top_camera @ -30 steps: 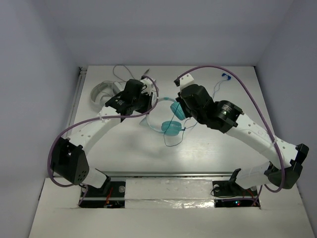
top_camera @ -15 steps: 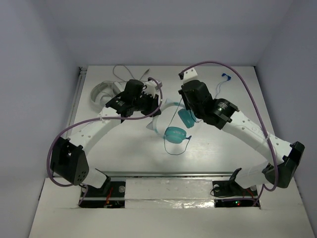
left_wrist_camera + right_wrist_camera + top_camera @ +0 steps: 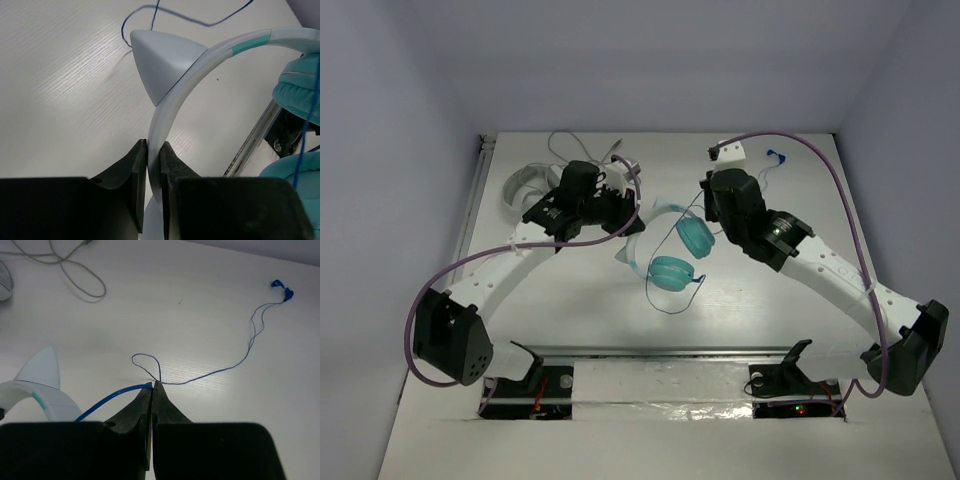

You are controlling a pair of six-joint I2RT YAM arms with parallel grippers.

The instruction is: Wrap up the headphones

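The headphones have two teal ear cups point(image 3: 695, 237) and a white headband point(image 3: 658, 205) with cat-ear points, and are held up above mid-table. My left gripper point(image 3: 624, 208) is shut on the headband point(image 3: 200, 55), with the band pinched between its fingers point(image 3: 153, 150). Both ear cups show at the right of that view. My right gripper point(image 3: 708, 208) is shut on the thin dark blue cable point(image 3: 110, 400), pinched at its tips point(image 3: 153, 385). The cable runs on across the table to its blue plug point(image 3: 282, 290), also in the top view point(image 3: 775, 155).
All-white headphones point(image 3: 525, 185) lie at the back left behind my left arm, with their pale cord point(image 3: 560, 145) looped toward the back edge; the cord also shows in the right wrist view point(image 3: 75, 270). A metal rail point(image 3: 480, 200) runs along the table's left edge.
My right gripper has moved right and back with the cable. The ear cups have shifted slightly right. My left gripper has kept its hold on the headband and shifted slightly.
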